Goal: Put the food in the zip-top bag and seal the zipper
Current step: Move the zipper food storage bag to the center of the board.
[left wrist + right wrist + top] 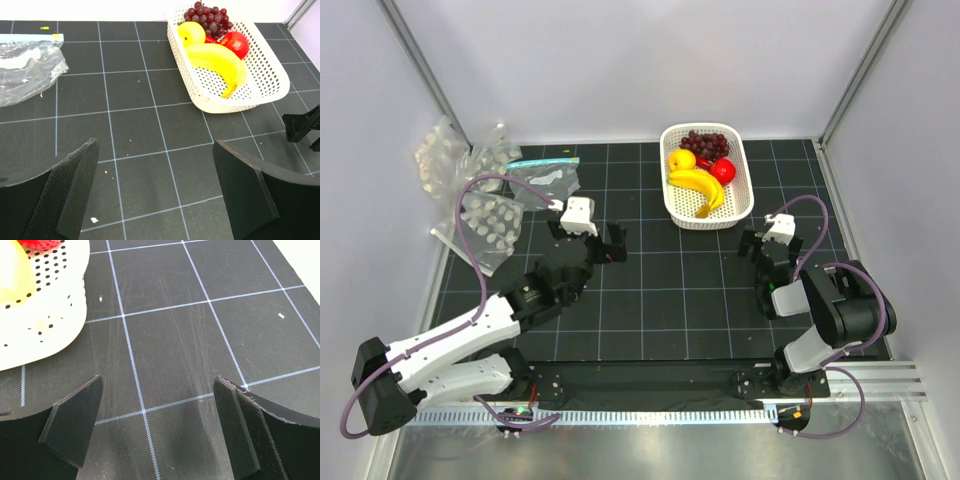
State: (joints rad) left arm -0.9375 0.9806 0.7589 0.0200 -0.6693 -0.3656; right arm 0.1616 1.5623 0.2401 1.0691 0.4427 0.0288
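The white basket stands on the black gridded mat and holds all of the food. Inside it, the yellow banana curves along the side nearest the arms. The round yellow fruit sits at the basket's left and the round red fruit at its right. The dark purple grape bunch fills its far end. A sliver of red shows between the 2 round fruits in the left wrist view; whether it is the thin chili I cannot tell.

The zip-top bag lies flat on the mat well to the left of the basket, clear and crinkled. A pale curved band crosses it, and I cannot tell whether the zipper is pressed together. Also left of the basket, level with its far end, runs the teal zipper strip of this same bag. The bumpy clear packs lie farther left of the basket, at the mat's edge.

The left gripper hangs over the mat between the bag and the basket, a little nearer the arms than the basket. Its jaws are wide apart with nothing between the fingers. The right gripper sits near the basket's near right corner. Its jaws are likewise spread and hold nothing, and the basket's rim shows just up and left of them in the right wrist view.
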